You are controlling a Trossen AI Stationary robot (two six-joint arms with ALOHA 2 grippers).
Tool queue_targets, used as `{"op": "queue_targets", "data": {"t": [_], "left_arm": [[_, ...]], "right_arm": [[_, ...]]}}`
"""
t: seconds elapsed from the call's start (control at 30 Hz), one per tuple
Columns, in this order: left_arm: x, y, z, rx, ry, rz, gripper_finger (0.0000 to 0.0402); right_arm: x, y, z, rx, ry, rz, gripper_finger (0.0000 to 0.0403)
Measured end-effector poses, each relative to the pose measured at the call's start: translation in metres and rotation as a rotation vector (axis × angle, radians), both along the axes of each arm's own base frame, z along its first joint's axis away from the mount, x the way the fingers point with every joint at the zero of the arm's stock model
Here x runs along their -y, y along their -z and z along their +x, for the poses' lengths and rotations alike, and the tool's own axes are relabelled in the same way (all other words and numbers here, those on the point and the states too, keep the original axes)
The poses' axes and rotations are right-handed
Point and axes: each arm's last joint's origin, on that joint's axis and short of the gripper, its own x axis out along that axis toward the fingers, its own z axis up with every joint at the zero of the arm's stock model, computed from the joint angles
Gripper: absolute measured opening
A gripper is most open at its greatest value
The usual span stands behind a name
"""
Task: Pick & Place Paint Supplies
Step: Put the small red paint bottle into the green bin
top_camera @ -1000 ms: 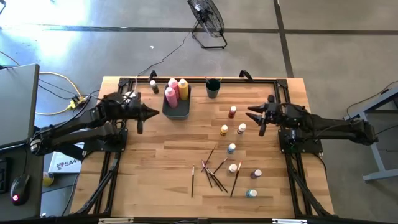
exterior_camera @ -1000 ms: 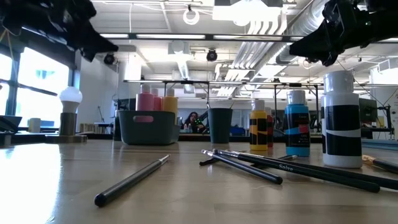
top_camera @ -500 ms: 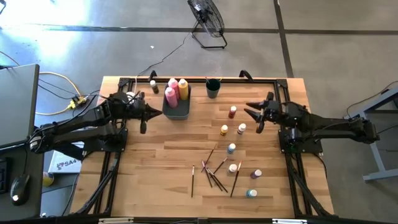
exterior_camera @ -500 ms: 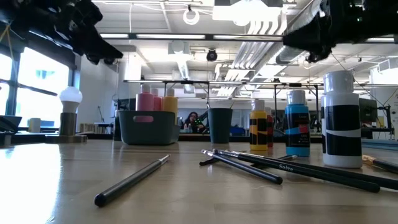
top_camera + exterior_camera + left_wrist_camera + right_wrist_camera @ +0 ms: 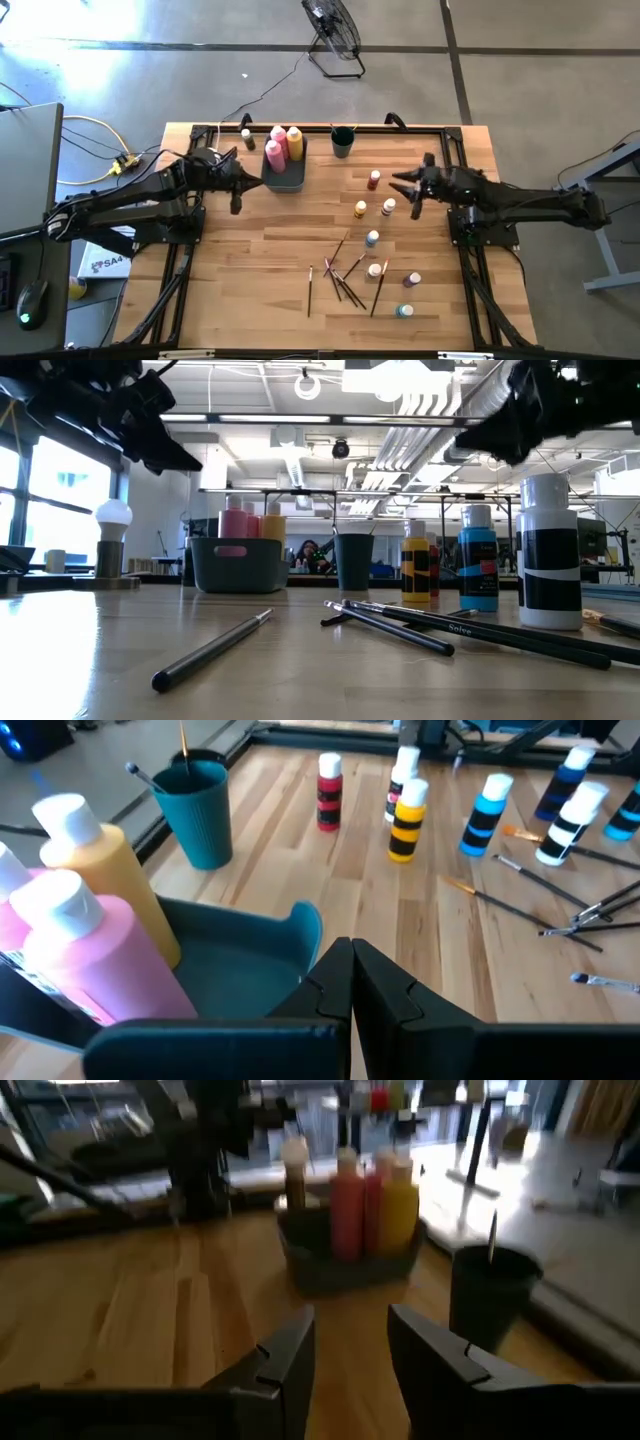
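You have the pink and yellow squeeze bottles (image 5: 283, 146) in the grey bin (image 5: 283, 180) upper centre, while small paint bottles (image 5: 372, 239) and paintbrushes (image 5: 340, 280) remain scattered on the desk (image 5: 240, 270) lower right; left gripper (image 5: 258, 183) fingers clenched empty, right gripper (image 5: 396, 183) fingers released, holding nothing.

bare wood (image 5: 250, 240) left, brushes (image 5: 345, 278) cluttering centre
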Motion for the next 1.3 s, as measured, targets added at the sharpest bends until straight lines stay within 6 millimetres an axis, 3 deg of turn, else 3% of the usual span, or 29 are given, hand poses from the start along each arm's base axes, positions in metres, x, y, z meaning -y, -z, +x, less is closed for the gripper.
{"op": "queue_targets", "data": {"t": [0.17,0.37,0.7,0.93,1.17,1.3], "left_arm": [[-0.002,0.004,0.004,-0.031,-0.002,-0.013,0.0000],[-0.005,0.010,0.009,-0.073,-0.002,-0.029,0.0000],[-0.011,0.008,0.020,-0.030,-0.038,0.033,0.0000],[-0.011,0.008,0.020,-0.031,-0.038,0.032,0.0000],[-0.011,0.008,0.020,-0.030,-0.039,0.029,0.0000],[-0.011,0.008,0.020,-0.030,-0.039,0.029,0.0000]], "right_arm": [[0.000,0.018,-0.003,-0.137,0.057,0.171,0.0121],[0.001,0.014,-0.002,-0.071,0.086,0.239,0.0107],[0.001,0.011,0.011,-0.022,0.024,0.199,0.0010],[0.002,0.015,0.016,-0.056,0.023,0.176,0.0003],[0.006,0.006,0.026,0.068,0.079,0.128,0.0005],[0.008,0.005,0.032,0.094,0.118,0.066,0.0026]]}}
